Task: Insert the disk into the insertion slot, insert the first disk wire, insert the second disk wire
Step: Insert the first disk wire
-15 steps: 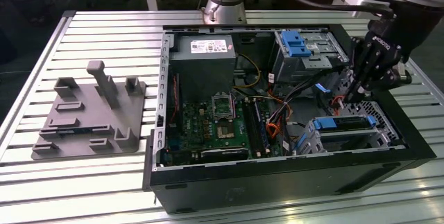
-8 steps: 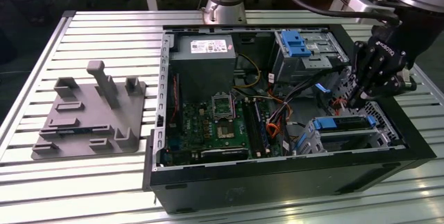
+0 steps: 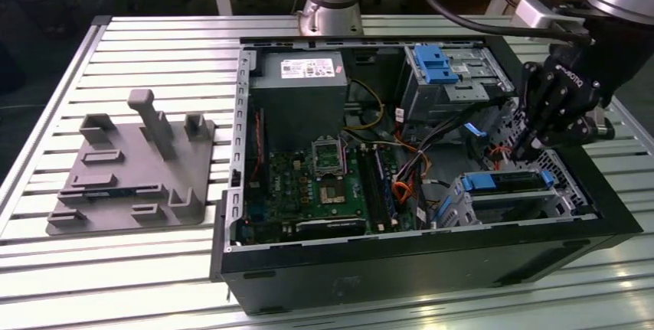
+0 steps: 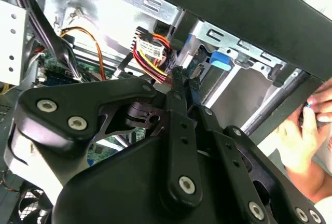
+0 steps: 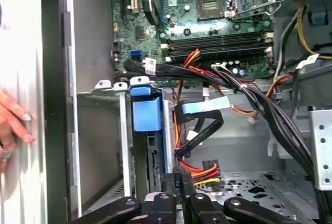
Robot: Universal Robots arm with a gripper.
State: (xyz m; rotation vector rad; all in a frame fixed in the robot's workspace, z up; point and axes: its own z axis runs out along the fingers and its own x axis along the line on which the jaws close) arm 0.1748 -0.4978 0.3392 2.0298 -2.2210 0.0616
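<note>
The disk (image 3: 508,183) is seated in the insertion slot (image 3: 560,196), low on the exterior view's right, inside the open computer case (image 3: 430,269). Its blue carrier handle stands out against the silver cage.

In the first wrist view, the light-blue end of the second disk wire (image 5: 205,107) lies loose just beside that handle, apart from the disk. The first disk wire (image 5: 241,111) shows as red, orange and yellow wires; its dark plug is at the gripper's fingertips.

The gripper (image 3: 525,149) reaches down into the case just above the disk in the exterior view, close to the case's right wall. In both wrist views its fingers (image 5: 167,189) look pinched together on a small dark plug (image 5: 178,178) fed by red and yellow wires.

A person's hands are in view beyond the case wall.

The case stands on a slatted table (image 3: 153,39), with a grey fixture (image 3: 133,169) well apart on the exterior view's left.
</note>
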